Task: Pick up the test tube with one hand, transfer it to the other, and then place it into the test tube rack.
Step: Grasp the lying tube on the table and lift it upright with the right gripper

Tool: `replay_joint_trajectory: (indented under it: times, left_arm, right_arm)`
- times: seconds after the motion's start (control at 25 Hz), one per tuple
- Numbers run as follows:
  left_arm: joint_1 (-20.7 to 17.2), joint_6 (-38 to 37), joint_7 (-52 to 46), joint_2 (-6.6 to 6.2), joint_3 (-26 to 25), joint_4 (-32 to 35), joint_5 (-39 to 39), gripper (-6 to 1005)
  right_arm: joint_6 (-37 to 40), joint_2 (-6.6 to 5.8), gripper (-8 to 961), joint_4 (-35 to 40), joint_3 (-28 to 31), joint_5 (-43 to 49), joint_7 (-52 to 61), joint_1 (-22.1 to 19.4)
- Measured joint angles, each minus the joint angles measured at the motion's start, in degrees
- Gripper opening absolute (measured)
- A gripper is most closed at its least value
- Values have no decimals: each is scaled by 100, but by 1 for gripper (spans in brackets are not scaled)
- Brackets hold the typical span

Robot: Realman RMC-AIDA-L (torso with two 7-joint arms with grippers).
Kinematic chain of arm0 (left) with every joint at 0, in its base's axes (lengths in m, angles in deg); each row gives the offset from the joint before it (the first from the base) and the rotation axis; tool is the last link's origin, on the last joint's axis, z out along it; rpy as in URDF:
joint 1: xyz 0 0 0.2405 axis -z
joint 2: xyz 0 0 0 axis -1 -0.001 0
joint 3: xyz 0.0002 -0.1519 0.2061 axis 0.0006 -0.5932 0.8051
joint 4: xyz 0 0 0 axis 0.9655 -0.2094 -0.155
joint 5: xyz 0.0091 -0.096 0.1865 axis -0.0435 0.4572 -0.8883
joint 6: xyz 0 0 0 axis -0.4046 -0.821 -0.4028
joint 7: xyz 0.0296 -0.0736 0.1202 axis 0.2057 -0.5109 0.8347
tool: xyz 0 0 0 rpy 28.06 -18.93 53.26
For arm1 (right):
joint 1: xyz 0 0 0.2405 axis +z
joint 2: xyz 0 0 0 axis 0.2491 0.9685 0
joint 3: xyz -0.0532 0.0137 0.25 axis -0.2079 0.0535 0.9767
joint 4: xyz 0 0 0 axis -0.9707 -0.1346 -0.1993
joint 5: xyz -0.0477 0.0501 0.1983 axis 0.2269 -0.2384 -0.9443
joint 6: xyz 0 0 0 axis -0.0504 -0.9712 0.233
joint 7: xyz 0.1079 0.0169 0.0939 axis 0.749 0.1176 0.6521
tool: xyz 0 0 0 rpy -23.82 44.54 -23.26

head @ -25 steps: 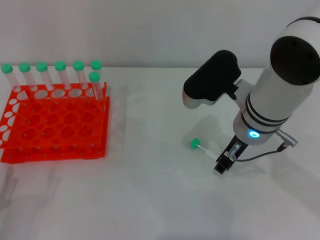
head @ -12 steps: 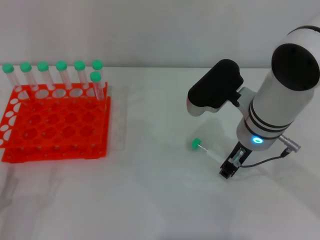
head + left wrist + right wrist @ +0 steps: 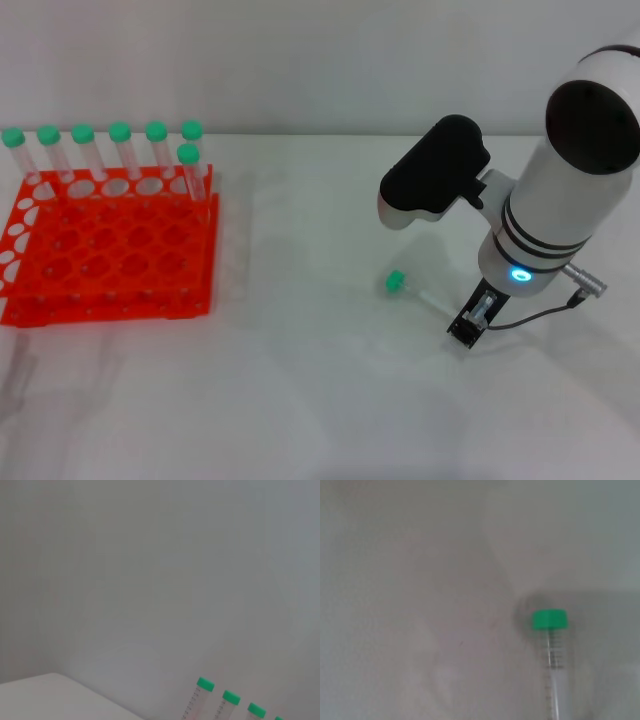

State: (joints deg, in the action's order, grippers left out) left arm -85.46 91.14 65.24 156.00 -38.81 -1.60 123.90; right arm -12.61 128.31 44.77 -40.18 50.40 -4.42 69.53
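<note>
The work stands at its first step, the pick-up: the small clear plastic test tube with a round green cap (image 3: 412, 289) lies flat on the white desk (image 3: 300, 380), its cap at about 10 o'clock from the right pincer (image 3: 468, 327), a black tool hanging under the thick white right arm (image 3: 560, 215) just above the desk. The tapered end of the tube points toward that pincer, near it, but whether they touch cannot be told; the pincer is partly open and closing. The bright orange-red plastic rack with its grid of round holes (image 3: 105, 250) sits well apart at 9 o'clock, seven green-capped tubes (image 3: 120, 150) upright along its far edge. The left pincer is out of the head view. By judgement, the next move calls for closing squarely on the slim, roll-prone tube body before lifting it toward the other hand. Compared with a second ago, the right arm has shifted toward 4 o'clock, and the tube's cap has moved slightly the same way.
</note>
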Motion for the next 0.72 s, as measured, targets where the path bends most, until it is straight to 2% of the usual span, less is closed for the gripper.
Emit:
replay_joint_trajectory:
  times: [0.12, 0.28, 0.4, 0.48, 0.64, 0.72]
  left_arm:
    - [0, 0, -1, 0, 0, 0, 0, 848]
    - [0, 6, -2, 0, 0, 8, 1, 847]
    - [-1, 19, -3, -4, 0, 5, 1, 846]
    - [0, 31, -12, -5, 0, 3, 3, 845]
    - [14, 14, -189, 2, -29, -6, 55, 844]
    - [45, 18, -199, 5, -20, -9, 36, 844]
  right_arm:
    - [-5, 2, 202, -16, 64, 0, -36, 14]
    - [-31, -2, 188, 178, 274, -2, -137, -86]
    - [-25, -19, 181, 648, 575, -4, -312, -352]
    - [28, -21, 181, 1128, 835, -2, -534, -648]
    - [449, -23, 181, 2370, 1248, -178, -1134, -1558]
    - [951, -36, 182, 2971, 1342, -500, -1591, -2219]
